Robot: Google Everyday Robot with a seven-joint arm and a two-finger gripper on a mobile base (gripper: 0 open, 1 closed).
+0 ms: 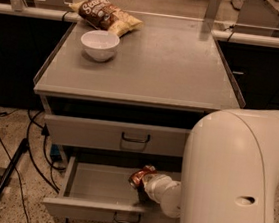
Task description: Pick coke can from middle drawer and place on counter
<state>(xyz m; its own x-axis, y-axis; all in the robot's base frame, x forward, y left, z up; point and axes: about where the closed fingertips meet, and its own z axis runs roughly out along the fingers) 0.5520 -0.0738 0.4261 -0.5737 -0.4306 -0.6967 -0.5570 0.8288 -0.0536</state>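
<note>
As seems likely from its tilt, read the coke can [140, 175] as by the opening jaws of the gripper [144, 181], inside the middle drawer [95, 193] toward 3 o'clock, long axis tipped off upright. Needs lifting toward 12 o'clock to reach the counter [159, 70].

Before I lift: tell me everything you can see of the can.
The can is red with a lighter end and sits tilted inside the open middle drawer, toward its right rear. The gripper is against it from the right and hides part of it. I cannot read any lettering.
</note>
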